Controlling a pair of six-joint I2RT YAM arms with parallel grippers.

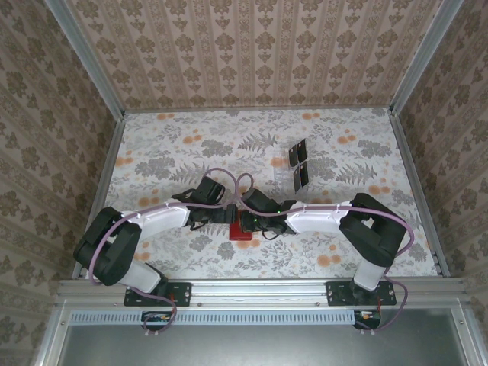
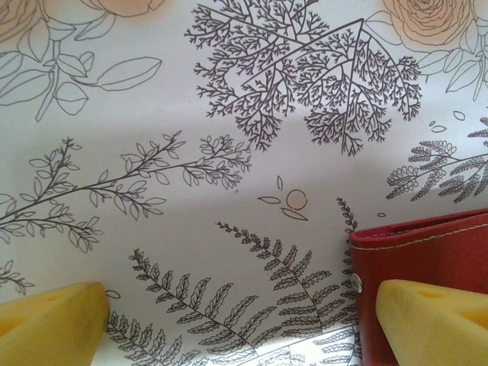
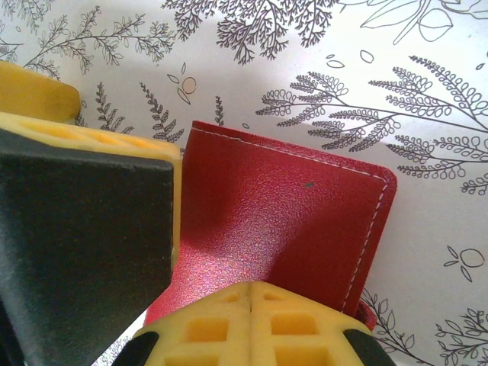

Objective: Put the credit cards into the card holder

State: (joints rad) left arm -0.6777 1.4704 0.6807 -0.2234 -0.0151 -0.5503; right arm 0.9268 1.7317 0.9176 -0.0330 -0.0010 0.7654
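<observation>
My right jaws are clenched, the two yellow fingertips (image 3: 221, 328) pressed together along one seam with nothing between them. They sit over the near edge of the card holder (image 3: 282, 206). I cannot tell whether they press on its red cover or hang just above it. The card holder lies flat on the tabletop (image 2: 191, 229), cover up, with white stitching along its edge and round the corner on the side away from my left jaws.

My left jaws are released and spread wide. One yellow fingertip (image 2: 431, 320) overlaps a corner of the card holder, just beside a small metal stud (image 2: 358, 284) on its edge. The other is well apart from the card holder, over bare flowered tabletop. The card holder therefore lies at one side of that gap, not in its middle, and nothing is gripped. From my right wrist, a finger (image 3: 84, 229) of my left jaws shows dark and yellow against the card holder's edge.

From above, both arms meet at the card holder. The credit cards (image 1: 300, 176) lie beyond it and to its right, well apart from it. They are two dark rectangles, one just behind the other.
</observation>
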